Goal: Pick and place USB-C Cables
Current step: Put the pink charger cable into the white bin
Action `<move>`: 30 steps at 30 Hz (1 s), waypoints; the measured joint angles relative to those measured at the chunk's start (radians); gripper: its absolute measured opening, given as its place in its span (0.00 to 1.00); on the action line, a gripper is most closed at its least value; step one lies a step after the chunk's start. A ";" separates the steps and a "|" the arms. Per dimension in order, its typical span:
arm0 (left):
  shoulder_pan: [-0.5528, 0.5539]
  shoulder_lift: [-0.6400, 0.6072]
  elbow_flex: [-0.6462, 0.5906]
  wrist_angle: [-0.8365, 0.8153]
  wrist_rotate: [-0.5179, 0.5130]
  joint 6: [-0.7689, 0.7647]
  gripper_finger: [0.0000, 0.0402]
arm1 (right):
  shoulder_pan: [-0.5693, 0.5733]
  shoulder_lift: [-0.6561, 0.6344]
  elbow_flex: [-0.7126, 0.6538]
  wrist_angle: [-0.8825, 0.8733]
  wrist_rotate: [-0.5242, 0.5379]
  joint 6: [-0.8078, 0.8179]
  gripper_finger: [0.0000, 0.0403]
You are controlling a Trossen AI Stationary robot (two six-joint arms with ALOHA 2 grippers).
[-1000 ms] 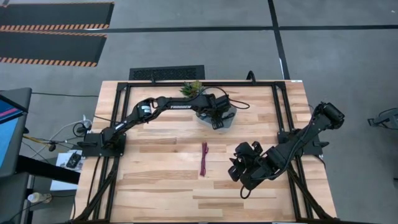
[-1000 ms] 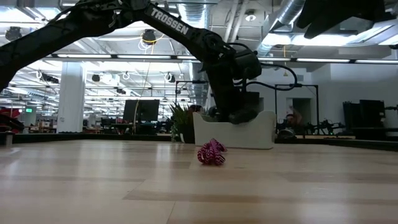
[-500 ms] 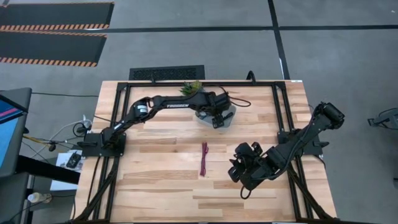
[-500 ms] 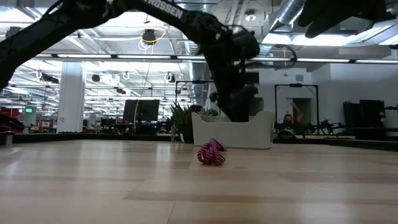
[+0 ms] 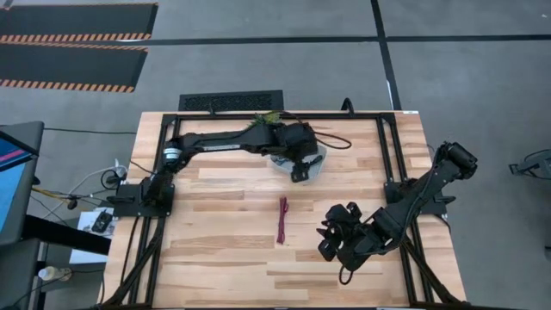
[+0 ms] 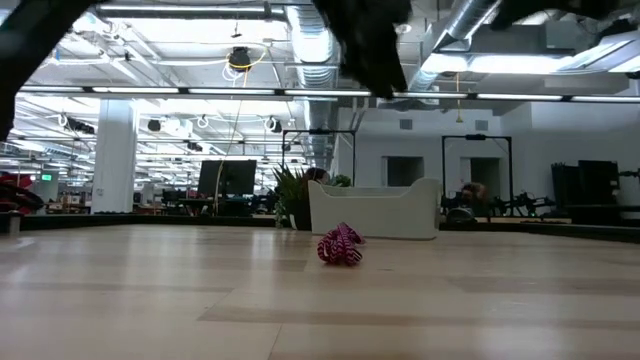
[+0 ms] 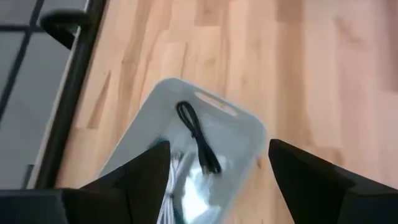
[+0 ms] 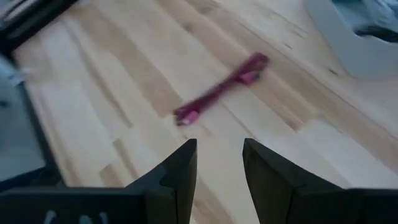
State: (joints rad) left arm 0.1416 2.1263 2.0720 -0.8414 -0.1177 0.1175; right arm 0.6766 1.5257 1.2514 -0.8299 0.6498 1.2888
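Observation:
A maroon-red USB-C cable (image 5: 281,220) lies stretched out on the wooden table near its middle, bundled (image 6: 341,245) as seen from table height. My left gripper (image 7: 217,149) hangs open above the white bin (image 5: 315,169) at the table's far side, touching nothing. A black cable (image 7: 198,137) and a white cable (image 7: 174,186) lie in the bin (image 7: 252,140). My right gripper (image 8: 219,146) hovers open to the right of the maroon cable (image 8: 221,88), pointing slantwise down at it from a little way off.
A small green potted plant (image 6: 295,200) stands just left of the bin (image 6: 375,210), partly hidden under the left arm (image 5: 232,139) in the high view. Black frame rails (image 5: 387,155) border the table. Bare wood stretches along the near side.
My left gripper has risen out of the bin, going well up and a little toward the table's near edge, with nothing in its fingers. The bin and the maroon cable have stayed put.

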 joint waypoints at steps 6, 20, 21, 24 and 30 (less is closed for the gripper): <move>-0.050 -0.181 0.001 -0.141 -0.028 0.048 0.65 | -0.015 0.000 0.000 0.207 0.000 -0.336 0.38; -0.154 -0.639 0.001 -0.432 -0.242 -0.118 0.65 | -0.319 0.018 0.002 0.551 -0.372 -1.005 0.47; -0.165 -0.668 0.001 -0.439 -0.259 -0.138 0.65 | -0.330 0.021 0.000 0.543 -0.389 -1.057 0.50; -0.207 -0.745 0.001 -0.451 -0.304 -0.196 0.65 | -0.372 0.051 0.005 0.580 -0.453 -1.182 0.59; -0.285 -0.830 0.001 -0.483 -0.371 -0.279 0.65 | -0.441 0.172 0.002 0.600 -0.606 -1.492 0.66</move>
State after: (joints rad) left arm -0.1432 1.2959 2.0727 -1.3241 -0.4891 -0.1613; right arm 0.2358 1.6975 1.2537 -0.2303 0.0442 -0.2031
